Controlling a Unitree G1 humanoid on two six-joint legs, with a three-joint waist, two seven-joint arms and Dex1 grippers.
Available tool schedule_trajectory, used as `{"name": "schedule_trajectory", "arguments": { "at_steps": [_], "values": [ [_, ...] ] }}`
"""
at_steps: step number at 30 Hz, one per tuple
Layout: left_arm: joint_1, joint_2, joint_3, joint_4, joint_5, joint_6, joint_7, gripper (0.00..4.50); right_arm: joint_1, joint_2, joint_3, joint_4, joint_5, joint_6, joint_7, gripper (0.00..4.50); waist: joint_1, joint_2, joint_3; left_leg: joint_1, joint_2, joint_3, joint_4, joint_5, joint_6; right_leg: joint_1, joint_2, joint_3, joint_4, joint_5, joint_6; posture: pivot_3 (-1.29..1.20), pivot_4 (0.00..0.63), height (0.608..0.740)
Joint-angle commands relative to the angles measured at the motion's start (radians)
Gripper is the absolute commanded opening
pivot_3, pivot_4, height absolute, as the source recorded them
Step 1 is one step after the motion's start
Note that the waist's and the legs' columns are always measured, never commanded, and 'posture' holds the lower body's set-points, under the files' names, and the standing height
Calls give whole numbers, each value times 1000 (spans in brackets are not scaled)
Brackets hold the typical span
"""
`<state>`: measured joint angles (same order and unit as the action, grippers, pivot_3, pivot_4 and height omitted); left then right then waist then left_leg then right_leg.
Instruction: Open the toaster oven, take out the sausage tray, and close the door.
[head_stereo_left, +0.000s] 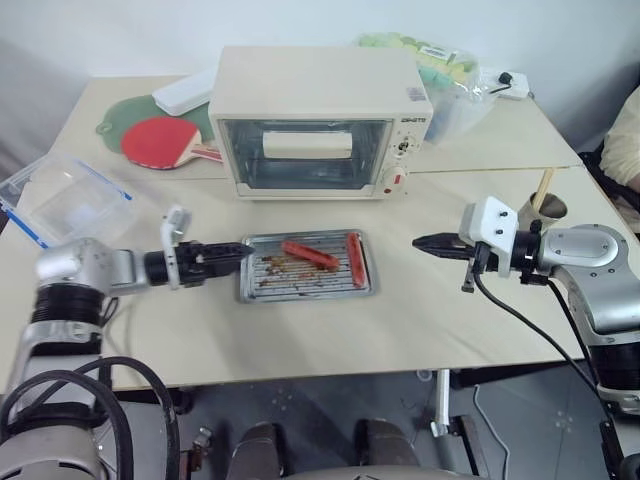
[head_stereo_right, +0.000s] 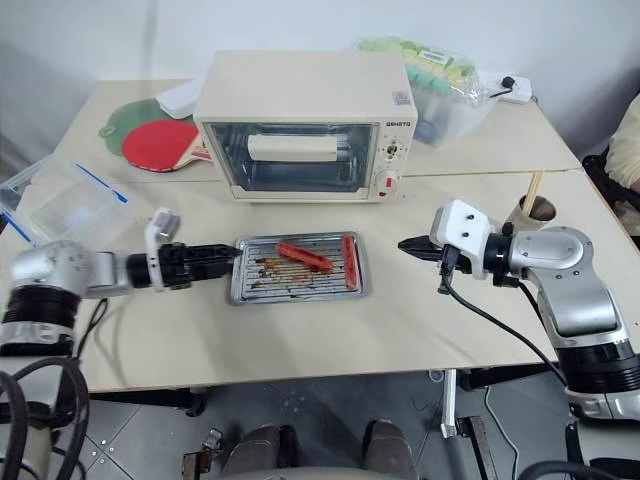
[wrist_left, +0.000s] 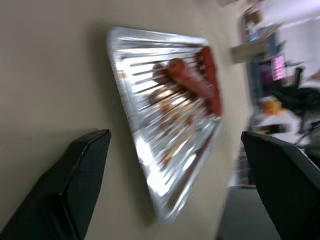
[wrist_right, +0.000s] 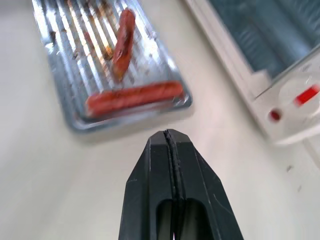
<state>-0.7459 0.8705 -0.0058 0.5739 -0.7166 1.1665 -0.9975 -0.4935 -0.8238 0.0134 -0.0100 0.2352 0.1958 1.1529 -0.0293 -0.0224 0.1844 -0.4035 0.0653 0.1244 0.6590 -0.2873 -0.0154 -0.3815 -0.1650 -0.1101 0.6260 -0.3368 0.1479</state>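
Sausage tray (head_stereo_left: 305, 265) between toaster oven (head_stereo_left: 318, 120), grippers

Silver-grey arms, white wrist blocks, black cables, black-fingered right end effector (head_stereo_left: 422, 242).

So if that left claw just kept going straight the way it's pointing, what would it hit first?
Most likely the sausage tray: the open left claw points at its near end, just short of the rim.

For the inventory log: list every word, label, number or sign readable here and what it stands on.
Nothing can be read with certainty.
Toaster oven, dark lettering at the top of its knob panel: too small to read.
Toaster oven, small label on its top: too small to read.
Red marks on the knobs: no characters legible.
Clear bag of green items: label blurred.
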Motion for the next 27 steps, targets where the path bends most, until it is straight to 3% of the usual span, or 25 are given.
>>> {"name": "schedule_trajectory", "arguments": {
  "at_steps": [1,2,4,7,10,17,24,27],
  "values": [
    [84,13,99,-109,43,-246,-55,4474,-1,-17,-22,30,24,-26,38,0,2,0,0,0,0,0,0,0,0,0,0,0,0,0,0,0,150,740],
    [111,14,121,-131,52,-307,-73,4474,3,-16,-23,38,23,-60,52,0,4,0,0,0,0,0,1,0,0,0,0,0,0,0,0,0,150,740],
    [233,-6,217,-216,111,-661,-131,4500,9,-3,-24,83,33,-107,88,384,7,0,1,-3,0,0,2,0,0,-1,0,0,0,0,0,0,150,740],
    [365,-2,241,-236,224,-1000,-197,4500,0,8,-17,178,23,-173,117,1234,4,0,1,-3,1,0,3,-1,0,-1,0,0,0,0,0,0,150,740],
    [401,21,206,-150,301,-1156,-286,4500,-23,9,-8,281,3,-256,144,2187,6,1,1,-2,1,1,3,-1,0,-1,0,0,0,0,0,0,150,740],
    [366,43,192,12,367,-1275,-383,4500,-86,2,-4,497,-59,-417,146,4467,3,1,2,-3,1,2,2,-1,1,-3,0,0,1,0,0,0,150,740],
    [344,6,197,-9,349,-1213,-373,4500,-8,8,-45,439,-81,-367,-16,4491,3,1,2,-3,1,2,3,-1,1,-3,0,0,2,0,0,0,150,740],
    [335,27,166,-17,369,-1128,-392,4500,44,18,-71,369,-47,-233,-81,4491,3,1,2,-3,1,3,3,-1,1,-3,0,0,2,0,0,0,150,740]
  ]
}}
